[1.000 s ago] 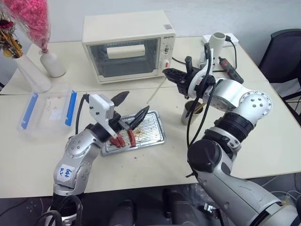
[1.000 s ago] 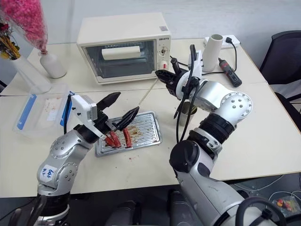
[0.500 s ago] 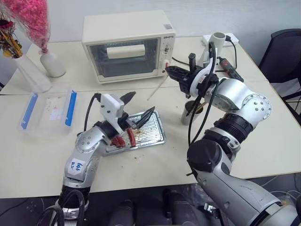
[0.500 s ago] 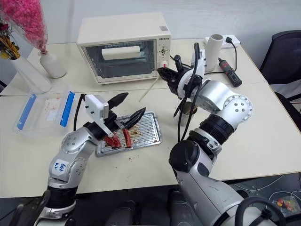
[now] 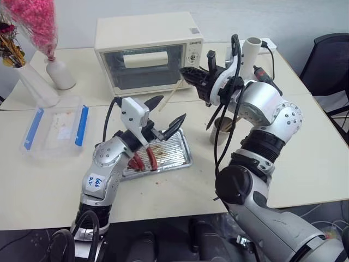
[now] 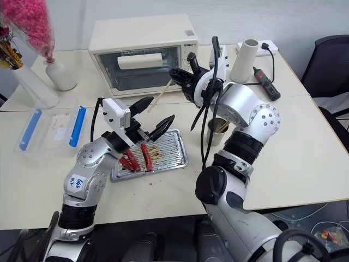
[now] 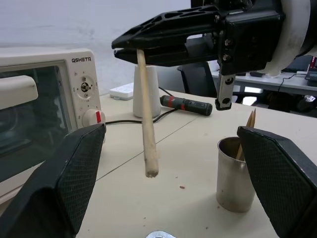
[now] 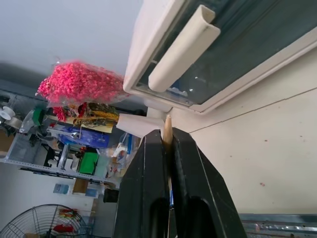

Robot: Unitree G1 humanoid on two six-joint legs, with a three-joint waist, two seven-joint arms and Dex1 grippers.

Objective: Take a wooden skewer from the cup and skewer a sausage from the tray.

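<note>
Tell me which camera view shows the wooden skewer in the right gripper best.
The left wrist view: the wooden skewer hangs full length from the shut right gripper, clear against the table. The right wrist view gives just its pointed tip between the fingers. Both eye views show it as a thin slanted stick before the toaster oven.

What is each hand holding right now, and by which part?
The right hand pinches a wooden skewer near its pointed end. The left hand is open, holding nothing.

"QSHETR" on toaster oven
</note>
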